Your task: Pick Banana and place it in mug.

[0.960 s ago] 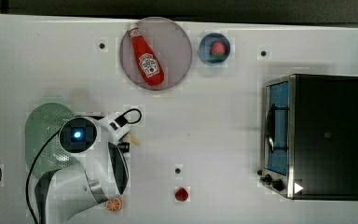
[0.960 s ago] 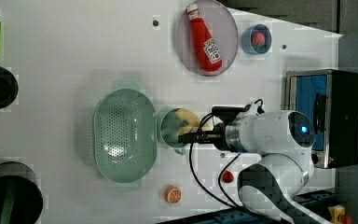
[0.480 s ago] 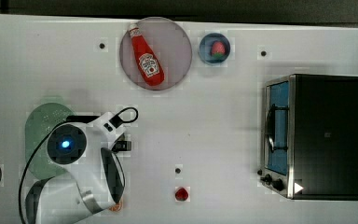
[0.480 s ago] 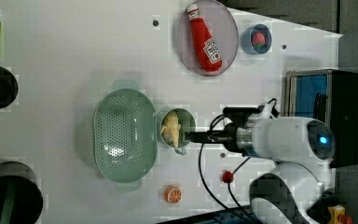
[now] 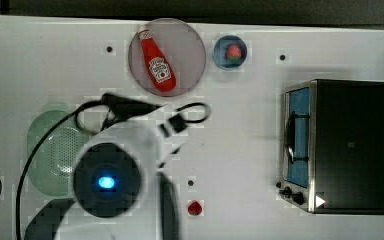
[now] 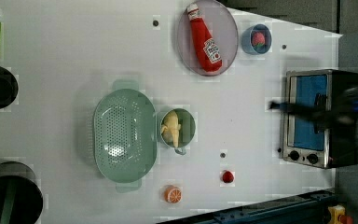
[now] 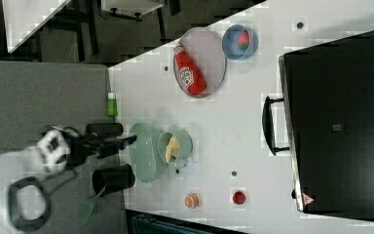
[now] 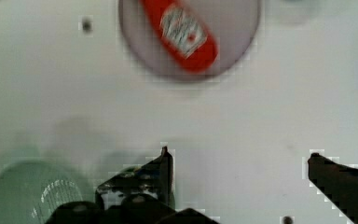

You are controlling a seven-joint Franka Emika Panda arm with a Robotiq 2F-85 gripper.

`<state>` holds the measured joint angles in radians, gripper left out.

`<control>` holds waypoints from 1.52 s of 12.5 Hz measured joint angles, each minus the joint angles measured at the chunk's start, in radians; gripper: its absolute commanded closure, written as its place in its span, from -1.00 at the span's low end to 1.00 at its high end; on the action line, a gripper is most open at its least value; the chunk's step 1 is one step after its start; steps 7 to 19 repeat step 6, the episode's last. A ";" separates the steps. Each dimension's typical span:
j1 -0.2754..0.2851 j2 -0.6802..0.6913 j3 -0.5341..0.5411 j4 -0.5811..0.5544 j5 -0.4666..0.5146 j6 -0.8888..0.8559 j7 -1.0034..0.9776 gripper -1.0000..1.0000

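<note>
Banana (image 6: 171,129): pale cream-yellow, curved piece lying inside the mug (image 6: 187,127), against its wall nearest the basket.
Mug: round, teal-green, touching the perforated green basket (image 6: 123,134) at the basket's 3 o'clock in the left view.
View difference: left and right views show the mug's inside; in the top view the arm covers that spot.
Gripper (image 8: 240,179): fingers spread wide, nothing between them, table beneath.
Change: a second ago the gripper hung at the mug in the left view; now it is lifted away, blurred before the toaster oven (image 6: 318,117).
</note>
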<state>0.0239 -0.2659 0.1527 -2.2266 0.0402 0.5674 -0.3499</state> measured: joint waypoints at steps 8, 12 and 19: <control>-0.069 0.017 -0.242 0.330 -0.025 -0.406 0.000 -1.00; -0.069 0.017 -0.242 0.330 -0.025 -0.406 0.000 -1.00; -0.069 0.017 -0.242 0.330 -0.025 -0.406 0.000 -1.00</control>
